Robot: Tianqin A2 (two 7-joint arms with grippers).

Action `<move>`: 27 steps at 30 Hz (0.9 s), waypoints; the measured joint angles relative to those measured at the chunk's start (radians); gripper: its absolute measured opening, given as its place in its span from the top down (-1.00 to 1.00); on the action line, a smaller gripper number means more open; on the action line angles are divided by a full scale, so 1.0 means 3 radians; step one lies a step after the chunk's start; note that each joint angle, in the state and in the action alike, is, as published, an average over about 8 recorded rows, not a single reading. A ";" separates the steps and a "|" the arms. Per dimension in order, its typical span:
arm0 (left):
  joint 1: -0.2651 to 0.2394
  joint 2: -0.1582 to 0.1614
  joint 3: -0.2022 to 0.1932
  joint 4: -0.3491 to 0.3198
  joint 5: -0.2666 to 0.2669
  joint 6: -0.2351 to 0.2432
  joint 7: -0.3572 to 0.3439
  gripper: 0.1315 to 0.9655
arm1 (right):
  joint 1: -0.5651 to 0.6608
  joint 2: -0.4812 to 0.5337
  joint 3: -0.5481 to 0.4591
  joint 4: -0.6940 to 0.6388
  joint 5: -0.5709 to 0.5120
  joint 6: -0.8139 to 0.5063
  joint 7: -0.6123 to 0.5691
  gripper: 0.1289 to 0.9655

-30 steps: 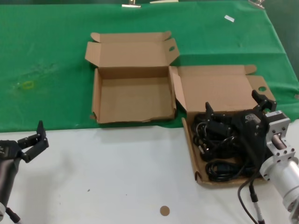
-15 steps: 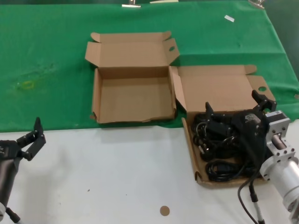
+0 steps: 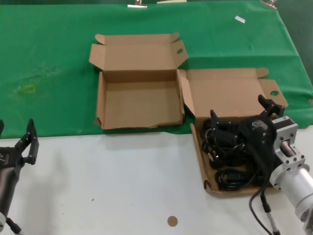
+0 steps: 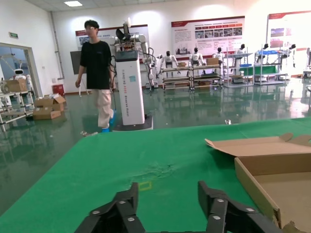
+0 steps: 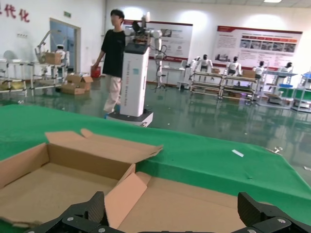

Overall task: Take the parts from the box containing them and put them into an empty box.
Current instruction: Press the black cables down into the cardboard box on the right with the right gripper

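The head view alone shows the cables (image 3: 229,156), a black tangle of coils filling the full box (image 3: 201,161) near the right edge of the worktop (image 3: 122,186); neither wrist view shows them. The right tool (image 3: 239,113) hangs over the far half of that box just above the coils, its fingers spread wide apart with nothing between them; whether they touch the cords cannot be told. The arm's silver wrist and a trailing black lead cover the box's near right corner. The empty box (image 3: 100,105) sits just left of the full one, farther back on the green cloth (image 3: 49,58), its lid folded back. The right wrist view looks across both boxes: the empty box (image 5: 29,165) and the full one's raised flap (image 5: 124,196) lie beyond the right tool (image 5: 172,213), whose two tips frame the near edge. The left tool (image 3: 17,142) waits at the left edge of the worktop, fingers parted and empty; its own camera shows the left tool (image 4: 167,204) over green cloth with a corner of the empty box (image 4: 252,182) ahead. A small brown disc (image 3: 172,221) lies on the white near edge.
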 joint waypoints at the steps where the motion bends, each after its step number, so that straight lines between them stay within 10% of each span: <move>1: 0.0000 0.0000 0.0000 0.0000 0.0000 0.0000 0.0000 0.03 | 0.0007 0.0053 -0.0045 0.0002 0.0032 0.0022 0.0004 -1.00; 9: 0.0000 0.0000 0.0000 0.0000 0.0000 0.0000 0.0000 0.51 | 0.0082 0.0608 -0.0421 0.0053 0.0299 0.0120 0.0033 -1.00; 27: 0.0000 0.0000 0.0000 0.0000 0.0000 0.0000 0.0000 0.91 | 0.0687 0.2049 -0.1307 0.0015 0.0158 -0.0646 0.0511 -1.00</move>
